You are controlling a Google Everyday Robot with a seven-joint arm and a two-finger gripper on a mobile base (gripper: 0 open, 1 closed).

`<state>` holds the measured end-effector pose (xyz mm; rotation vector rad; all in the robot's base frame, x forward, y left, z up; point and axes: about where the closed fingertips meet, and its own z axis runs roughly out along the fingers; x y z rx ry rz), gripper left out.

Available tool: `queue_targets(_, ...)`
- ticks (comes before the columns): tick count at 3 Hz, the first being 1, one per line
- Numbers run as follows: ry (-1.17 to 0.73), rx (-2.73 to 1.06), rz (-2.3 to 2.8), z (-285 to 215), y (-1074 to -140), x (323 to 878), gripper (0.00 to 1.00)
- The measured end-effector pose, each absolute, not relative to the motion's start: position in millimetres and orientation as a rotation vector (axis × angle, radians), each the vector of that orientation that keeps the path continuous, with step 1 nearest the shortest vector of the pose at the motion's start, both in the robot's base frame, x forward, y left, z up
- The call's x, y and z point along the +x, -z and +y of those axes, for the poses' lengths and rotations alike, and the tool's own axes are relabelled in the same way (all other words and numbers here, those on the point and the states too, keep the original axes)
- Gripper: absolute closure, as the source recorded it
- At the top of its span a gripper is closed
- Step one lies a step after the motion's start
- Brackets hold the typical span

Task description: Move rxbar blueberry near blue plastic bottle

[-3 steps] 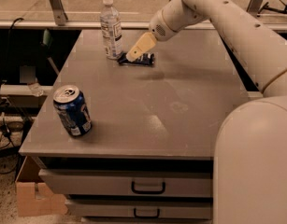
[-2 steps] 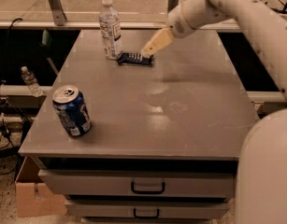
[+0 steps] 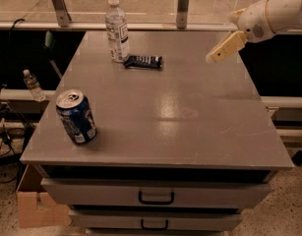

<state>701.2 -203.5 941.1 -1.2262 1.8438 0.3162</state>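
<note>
The rxbar blueberry [image 3: 143, 61], a flat dark navy wrapper with pale lettering, lies on the grey table [image 3: 160, 117] at the far left. It rests just right of the blue plastic bottle [image 3: 117, 29], a clear upright bottle with a white cap and white label, and almost touches its base. My gripper [image 3: 221, 50] hangs in the air above the table's far right part, well away from the bar and holding nothing.
A blue soda can [image 3: 76, 116] stands upright near the table's front left. A tiny bottle [image 3: 32, 85] stands off the table at the left. Drawers with handles [image 3: 156, 197] sit under the tabletop. A cardboard box [image 3: 38, 208] lies on the floor at lower left.
My gripper has left the rxbar blueberry beside the bottle and moved right and up, away from it. The bar stays put.
</note>
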Motion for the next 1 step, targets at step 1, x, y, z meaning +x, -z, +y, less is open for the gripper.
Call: queue_targets(1,-0.317,-1.226,1.844,-203.3,-940.9,701.3,0.00)
